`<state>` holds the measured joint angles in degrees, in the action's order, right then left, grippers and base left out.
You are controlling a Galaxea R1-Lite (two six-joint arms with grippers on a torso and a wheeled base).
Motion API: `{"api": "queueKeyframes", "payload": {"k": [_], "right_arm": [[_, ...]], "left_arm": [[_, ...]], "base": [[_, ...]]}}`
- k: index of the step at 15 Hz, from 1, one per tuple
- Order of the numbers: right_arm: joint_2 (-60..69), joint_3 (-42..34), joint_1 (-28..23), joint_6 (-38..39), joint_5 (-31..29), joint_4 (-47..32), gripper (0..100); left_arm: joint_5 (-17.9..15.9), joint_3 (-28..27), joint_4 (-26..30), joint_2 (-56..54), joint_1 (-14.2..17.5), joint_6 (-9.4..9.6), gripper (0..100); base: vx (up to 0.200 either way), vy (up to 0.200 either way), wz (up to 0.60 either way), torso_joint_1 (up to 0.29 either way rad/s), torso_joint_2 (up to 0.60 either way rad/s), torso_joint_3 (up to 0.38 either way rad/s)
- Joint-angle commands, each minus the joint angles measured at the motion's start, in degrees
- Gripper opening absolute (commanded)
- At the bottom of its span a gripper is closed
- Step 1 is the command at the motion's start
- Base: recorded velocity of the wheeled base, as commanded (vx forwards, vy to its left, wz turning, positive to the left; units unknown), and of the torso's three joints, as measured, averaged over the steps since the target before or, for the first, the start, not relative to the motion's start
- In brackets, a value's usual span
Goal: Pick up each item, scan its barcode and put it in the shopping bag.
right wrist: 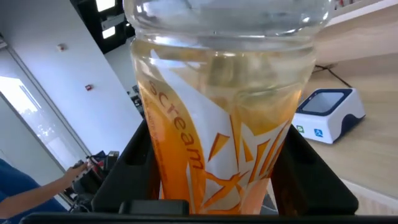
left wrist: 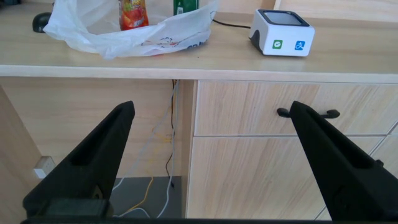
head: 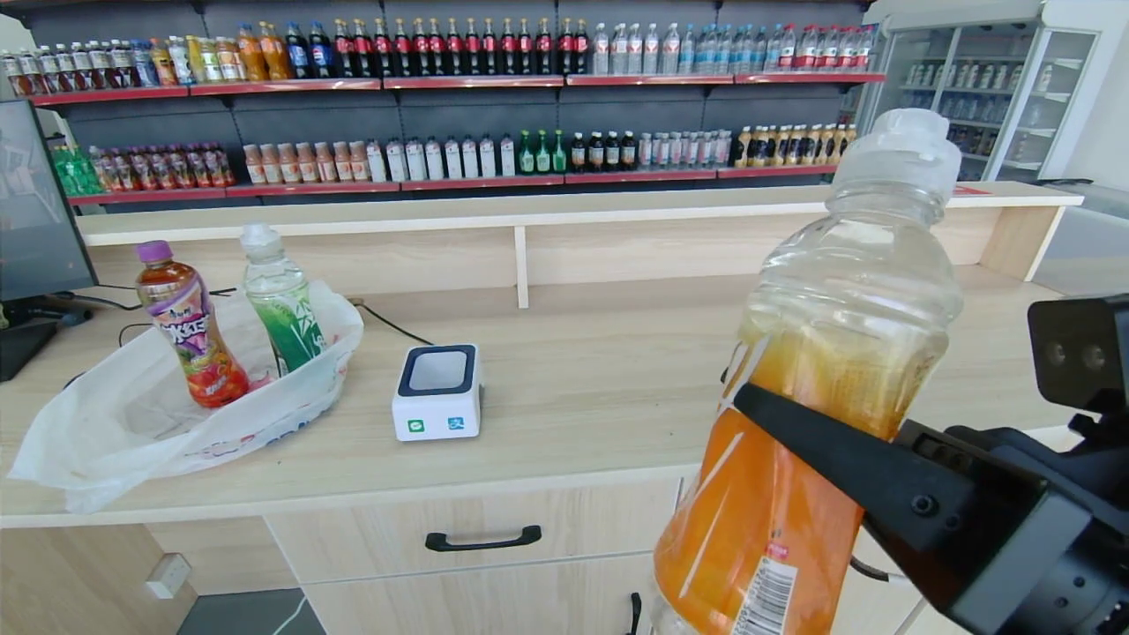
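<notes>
My right gripper (head: 794, 432) is shut on an orange drink bottle (head: 820, 397) with a white cap, held up close to the head camera at the right, its barcode low on the label. The same bottle (right wrist: 230, 143) sits between the black fingers (right wrist: 134, 165) in the right wrist view. The white barcode scanner (head: 438, 392) rests mid-counter. A white shopping bag (head: 115, 423) lies at the left, holding a purple-capped red drink bottle (head: 190, 326) and a green-labelled bottle (head: 280, 300). My left gripper (left wrist: 211, 155) hangs open below the counter edge, facing the drawers.
A monitor (head: 35, 212) stands at the far left of the wooden counter (head: 617, 379). A cable (head: 388, 324) runs behind the scanner. Drawers with a black handle (head: 482, 538) sit under the counter. Shelves of bottles (head: 459, 106) line the back wall.
</notes>
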<state>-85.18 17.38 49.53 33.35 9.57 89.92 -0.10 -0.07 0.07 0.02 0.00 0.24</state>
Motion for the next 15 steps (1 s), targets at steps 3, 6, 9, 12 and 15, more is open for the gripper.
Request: {"api": "queueKeyframes", "payload": {"k": [3, 6, 9, 12, 15], "right_arm": [[-0.43, 3.97, 0.92, 2.59, 0.01, 0.08, 0], [-1.66, 6.79, 0.92, 2.59, 0.01, 0.08, 0], [-3.77, 9.77, 1.18, 2.51, -0.08, 0.08, 0], [-5.0, 11.62, 1.36, 2.51, 0.1, 0.08, 0], [-5.18, 11.71, 1.36, 2.51, 0.1, 0.08, 0]], "left_arm": [[0.01, -0.01, 0.01, -0.02, 0.0, 0.02, 100], [0.01, 0.07, 0.01, -0.02, 0.0, 0.02, 100], [0.01, -0.01, 0.01, -0.02, 0.0, 0.02, 100], [0.01, -0.01, 0.01, -0.02, 0.0, 0.02, 100], [0.01, -0.01, 0.01, -0.02, 0.0, 0.02, 100]], "base": [[0.0, 0.0, 0.0, 0.0, 0.0, 0.0], [0.0, 0.0, 0.0, 0.0, 0.0, 0.0], [0.0, 0.0, 0.0, 0.0, 0.0, 0.0], [0.0, 0.0, 0.0, 0.0, 0.0, 0.0], [0.0, 0.0, 0.0, 0.0, 0.0, 0.0]]}}
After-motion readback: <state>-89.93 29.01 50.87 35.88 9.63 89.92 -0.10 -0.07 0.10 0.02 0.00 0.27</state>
